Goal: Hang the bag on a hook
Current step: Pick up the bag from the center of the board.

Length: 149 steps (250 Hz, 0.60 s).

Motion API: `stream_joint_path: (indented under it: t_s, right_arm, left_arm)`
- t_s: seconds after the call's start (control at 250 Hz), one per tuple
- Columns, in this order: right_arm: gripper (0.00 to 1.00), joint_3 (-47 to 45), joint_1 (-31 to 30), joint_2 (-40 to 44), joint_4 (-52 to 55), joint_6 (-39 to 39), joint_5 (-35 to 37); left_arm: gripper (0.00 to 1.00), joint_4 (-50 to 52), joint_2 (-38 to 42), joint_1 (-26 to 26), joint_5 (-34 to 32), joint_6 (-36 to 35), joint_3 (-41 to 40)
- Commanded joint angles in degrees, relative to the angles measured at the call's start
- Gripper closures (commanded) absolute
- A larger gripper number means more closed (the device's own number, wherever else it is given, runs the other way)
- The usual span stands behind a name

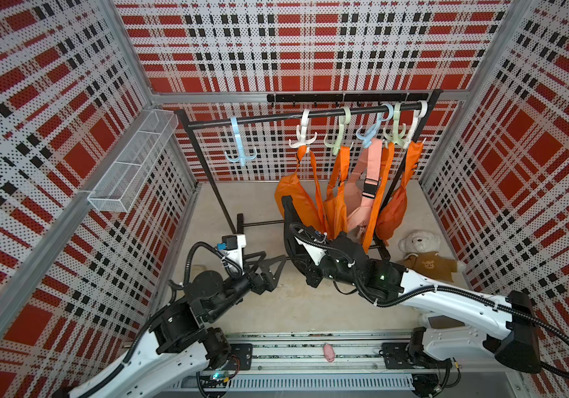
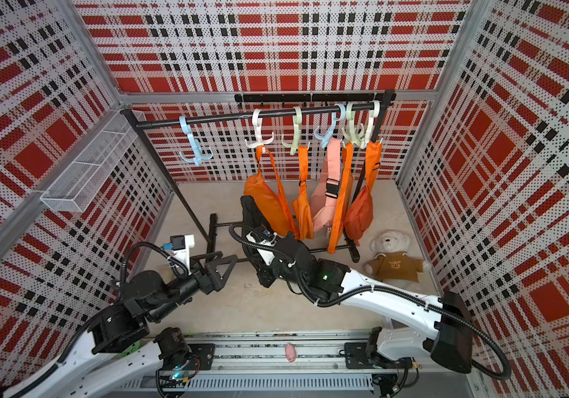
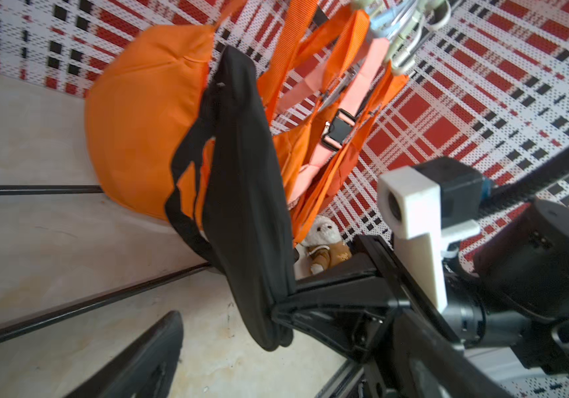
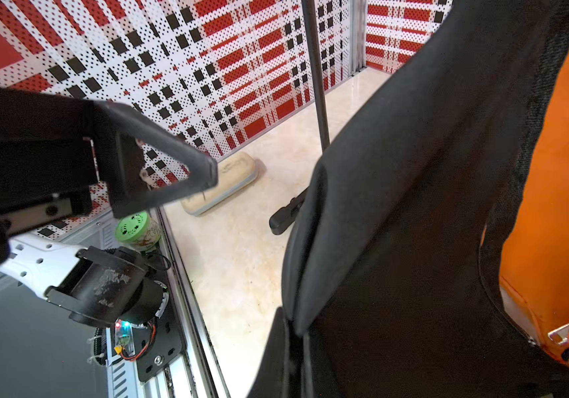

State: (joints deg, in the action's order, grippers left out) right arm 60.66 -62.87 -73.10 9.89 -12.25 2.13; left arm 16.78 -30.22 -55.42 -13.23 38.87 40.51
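**Black bag** (image 3: 241, 189): clear of the floor and upright, pinched at its lower end by the right gripper (image 3: 279, 308), whose jaws are closed on the fabric. It stands just in front of the orange bag (image 3: 145, 131), which hangs from the white hook (image 1: 302, 134) at mid-rail.

**Left gripper** (image 1: 274, 256): jaws wide, holding nothing, just beside the black bag.

**Light blue hook** (image 1: 240, 146): near the left end of the rail (image 1: 269, 118), carrying nothing.

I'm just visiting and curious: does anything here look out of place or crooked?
A teddy bear lies on the floor beside the rack. A small pink object sits on the front rail. One blue hook hangs tilted sideways, unlike its neighbours.
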Motion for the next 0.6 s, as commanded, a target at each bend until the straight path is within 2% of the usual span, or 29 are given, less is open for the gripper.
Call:
stream_joint_path:
  t_s: [0.0, 0.2, 0.348, 0.38, 0.444, 0.536, 0.592]
  right_arm:
    - [1.00, 1.5, 0.0, 1.0, -3.7, 1.4, -0.1]
    - [1.00, 1.7, -1.2, 1.6, -3.6, 2.0, 0.0]
    - [1.00, 2.4, -2.9, 1.8, -3.0, 3.3, 1.7]
    - [1.00, 2.4, -3.0, 1.9, -3.2, 3.4, 1.6]
    - [1.00, 2.6, -3.1, 2.0, -3.7, 3.5, 0.7]
    - [1.00, 3.5, -3.1, 1.8, -3.6, 4.2, 0.0]
    - [1.00, 3.8, -3.1, 1.8, -4.2, 4.7, -0.6]
  left_arm:
    - [0.03, -8.4, -4.2, -3.4, -9.2, -0.7, 0.9]
    - [0.05, -11.3, -11.5, -3.1, -9.3, -0.9, 3.0]
    - [0.14, -9.9, -14.1, -0.5, -7.9, -0.9, 5.0]
    - [0.20, -9.4, -14.2, 0.3, -7.3, -0.9, 5.2]
    - [0.39, -8.3, -13.8, 1.8, -5.7, -0.9, 5.6]
    - [0.73, -4.4, -11.6, 3.1, -6.3, -1.8, 6.8]
    - [0.83, -0.7, -9.6, 3.5, -7.6, -2.9, 8.0]
